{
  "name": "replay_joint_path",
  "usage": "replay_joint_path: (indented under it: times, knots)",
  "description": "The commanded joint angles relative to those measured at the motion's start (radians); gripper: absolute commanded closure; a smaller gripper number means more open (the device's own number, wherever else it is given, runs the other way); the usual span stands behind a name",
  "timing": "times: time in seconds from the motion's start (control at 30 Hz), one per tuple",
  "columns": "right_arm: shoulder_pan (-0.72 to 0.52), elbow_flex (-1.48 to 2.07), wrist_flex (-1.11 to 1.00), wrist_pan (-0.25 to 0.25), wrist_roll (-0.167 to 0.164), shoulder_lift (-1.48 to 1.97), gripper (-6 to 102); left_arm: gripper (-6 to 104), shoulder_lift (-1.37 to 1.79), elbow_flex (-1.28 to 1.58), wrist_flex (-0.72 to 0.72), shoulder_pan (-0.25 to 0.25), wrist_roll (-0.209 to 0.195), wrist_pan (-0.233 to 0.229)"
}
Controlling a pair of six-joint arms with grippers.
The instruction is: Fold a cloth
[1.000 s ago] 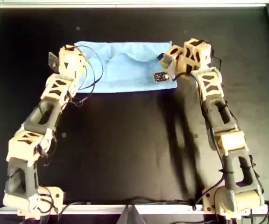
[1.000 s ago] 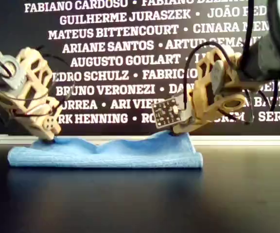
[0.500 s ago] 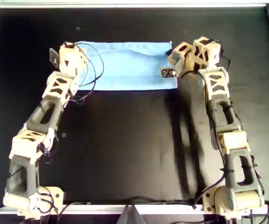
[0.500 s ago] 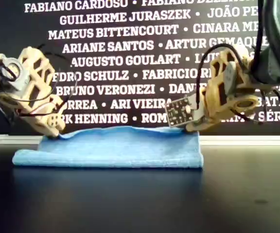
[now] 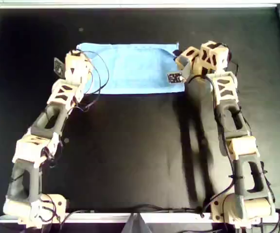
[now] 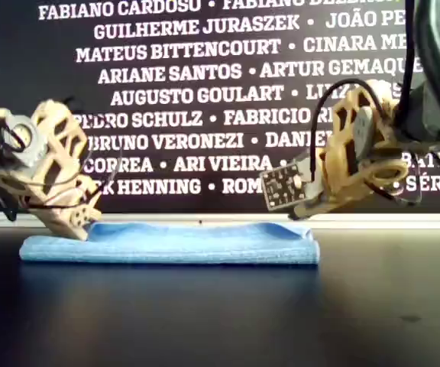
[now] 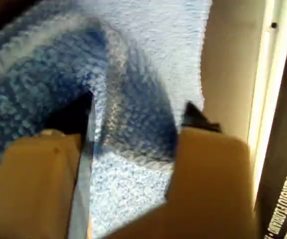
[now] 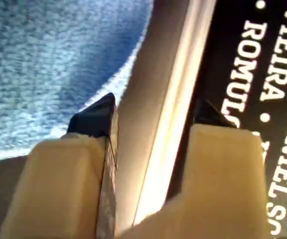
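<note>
The light-blue cloth [image 5: 130,68] lies as a flat folded strip at the back of the black table, also seen in the exterior view [image 6: 174,241]. My first gripper [image 5: 76,56] is at the cloth's left end in the overhead view, its tips low on the fabric [image 6: 82,225]. In its wrist view the jaws stand open [image 7: 136,117] with a raised wrinkle of cloth [image 7: 148,40] between them. My second gripper [image 5: 178,60] is at the cloth's right back corner, just above it [image 6: 300,212]. It is open and empty [image 8: 153,112], with the cloth corner [image 8: 44,59] beside it.
A metal frame rail [image 5: 130,6] runs along the table's back edge, close behind the cloth. A dark wall with white names [image 6: 205,76] stands behind it. A small circuit board [image 5: 174,76] hangs off the second gripper over the cloth's right edge. Loose cables [image 5: 98,80] trail over the cloth's left part.
The rumpled upper layer was drawn back and laid flat. It stood lifted along the back edge half a second ago and now rests down. Both grippers have sunk slightly.
</note>
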Motion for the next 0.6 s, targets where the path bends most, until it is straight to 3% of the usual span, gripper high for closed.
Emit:
replay_joint_path:
  times: [0.0,0.27,0.5,0.57]
  knots:
    - [-0.006,-0.083,0.015,-0.012,0.003,0.112,31,25,0.061,-0.046,-0.009,0.020,0.005,-0.008]
    - [-0.051,-0.057,0.081,-0.014,0.006,0.265,31,17,0.305,0.100,0.009,0.020,0.005,-0.009]
    - [-0.052,-0.084,0.391,-0.015,0.003,0.370,30,17,0.638,0.445,0.012,0.018,0.005,-0.009]
    - [-0.055,-0.083,0.528,-0.015,-0.014,0.443,30,17,0.772,0.568,0.012,0.020,0.005,-0.009]
